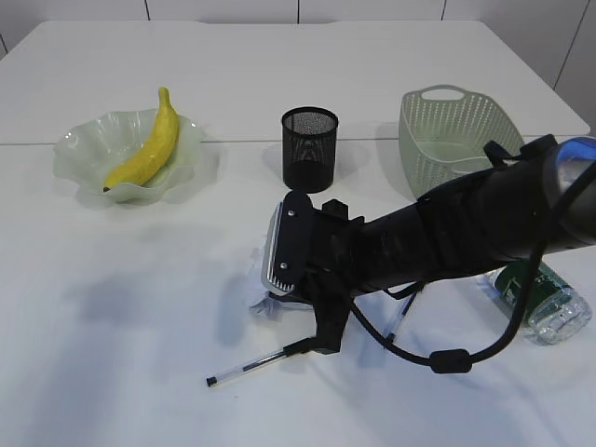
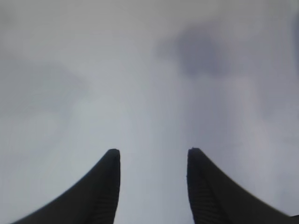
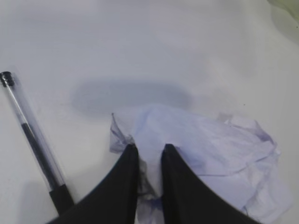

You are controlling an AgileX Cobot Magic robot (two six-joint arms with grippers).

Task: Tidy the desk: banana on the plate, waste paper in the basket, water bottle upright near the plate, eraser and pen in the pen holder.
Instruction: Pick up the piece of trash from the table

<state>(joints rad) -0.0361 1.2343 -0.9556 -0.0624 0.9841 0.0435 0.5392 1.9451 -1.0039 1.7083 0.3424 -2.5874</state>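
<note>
Closing on the crumpled waste paper [image 3: 205, 154] beside the pen [image 3: 32, 144], right hand [image 3: 148, 151] is about to grip it; left hand [image 2: 153, 156] half-open.

Banana [image 1: 147, 144] lay on the plate [image 1: 74, 149]; pen [image 1: 251, 365] and bottle [image 1: 545, 303] (on its side) remained on the table [image 1: 112, 326].

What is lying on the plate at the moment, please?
A banana lies alone on the plate. Whatever part of the dish sits beneath the fruit is covered.
</note>
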